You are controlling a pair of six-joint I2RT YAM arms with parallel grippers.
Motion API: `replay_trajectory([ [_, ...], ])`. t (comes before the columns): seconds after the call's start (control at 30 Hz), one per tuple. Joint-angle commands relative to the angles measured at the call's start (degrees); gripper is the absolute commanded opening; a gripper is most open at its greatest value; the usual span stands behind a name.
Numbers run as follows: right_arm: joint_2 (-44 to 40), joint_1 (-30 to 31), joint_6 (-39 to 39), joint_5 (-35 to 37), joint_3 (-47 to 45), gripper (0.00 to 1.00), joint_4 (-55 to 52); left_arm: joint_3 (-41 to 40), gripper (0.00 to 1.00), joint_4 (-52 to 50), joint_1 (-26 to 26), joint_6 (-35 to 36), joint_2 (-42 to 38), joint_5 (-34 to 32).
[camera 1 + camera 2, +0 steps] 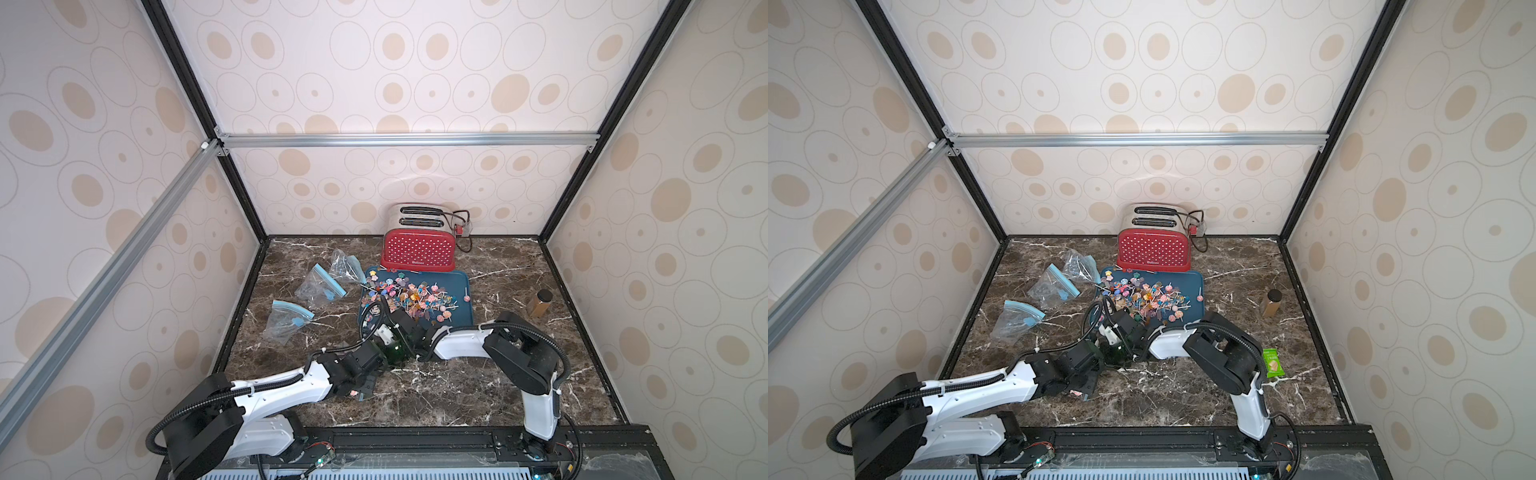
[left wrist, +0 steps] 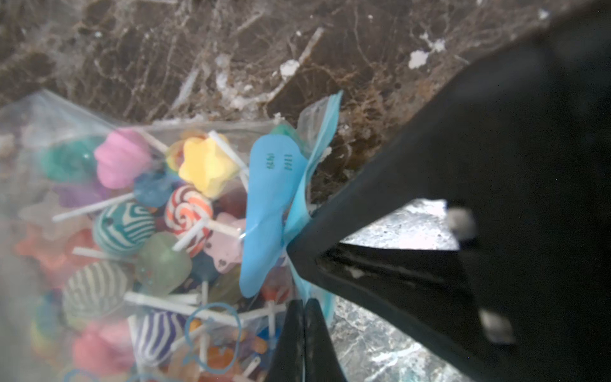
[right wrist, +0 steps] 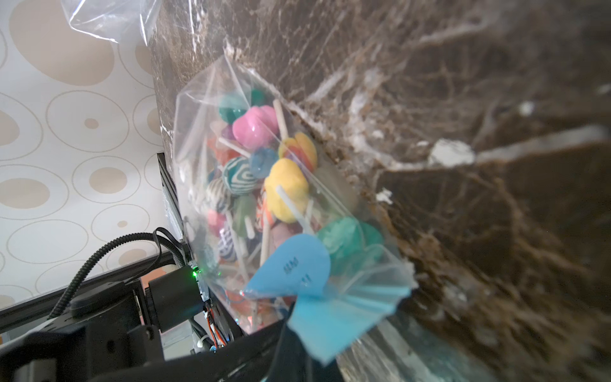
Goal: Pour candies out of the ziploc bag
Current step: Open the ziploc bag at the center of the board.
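Scene: two robot arms meet low over a dark marbled counter [image 1: 457, 390], just in front of a blue tray [image 1: 460, 282].
Ziploc bag: one clear ziploc bag [image 3: 195, 139], packed with lollipops [image 2: 205, 165], sits between the two arms, close to the counter. The arms hide it in both top views. I cannot tell whether it rests on the counter or hangs just above it.
Left fingers: the left fingers [image 2: 291, 344] are pressed fully together. They appear to pinch the bag's edge just beside the blue zip strip [image 2: 325, 125].
Right fingers: the right fingers [image 2: 363, 211] are clamped tight on the bunched zip strip, near a blue pull tab [image 2: 271, 185].
Handling: the film looks thin, soft and slippery, so it will likely sag and fold rather than keep a shape. The load seems light but loose, and will shift when tipped. The thin white sticks could snag in a narrow mouth.
Where to hold: the stiffer zip strip is probably best for spreading the mouth. The bottom corners suit upending the bag over the tray.
Bags counted: four in all, the full one plus three empty ziploc bags [image 1: 318, 286] lying on the counter beside the tray.
Lollipops counted: too many to count, both in the bag and among the loose lollipops [image 1: 411, 297] heaped on the tray.
Other things: one red dotted toaster [image 1: 417, 249] behind the tray, one jar [image 1: 540, 302] with brown contents, and one green packet [image 1: 1272, 362].
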Motion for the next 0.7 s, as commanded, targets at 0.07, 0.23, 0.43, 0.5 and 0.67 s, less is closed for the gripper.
replay_trajectory([
  [0.07,-0.81,0.8,-0.06,-0.05,0.22,0.06,-0.68,1.64,0.0,-0.12,0.26,-0.28,1.74,-0.64],
  [0.23,-2.37,0.42,-0.61,0.68,-0.73,0.27,-1.49,2.17,0.0,-0.99,0.26,-0.48,0.86,-2.51],
  [0.43,-4.12,-0.25,-2.3,1.52,-2.45,0.31,-2.84,1.92,0.0,-1.87,0.96,-0.88,-1.64,-3.21],
  [0.5,-4.02,-0.22,-2.45,1.37,-2.61,0.3,-2.94,1.67,0.0,-1.85,1.03,-0.86,-1.94,-3.21],
  [0.67,-2.98,-0.16,-1.91,0.76,-2.53,0.27,-1.83,1.43,0.0,-1.51,1.19,-0.99,-1.79,-2.78],
])
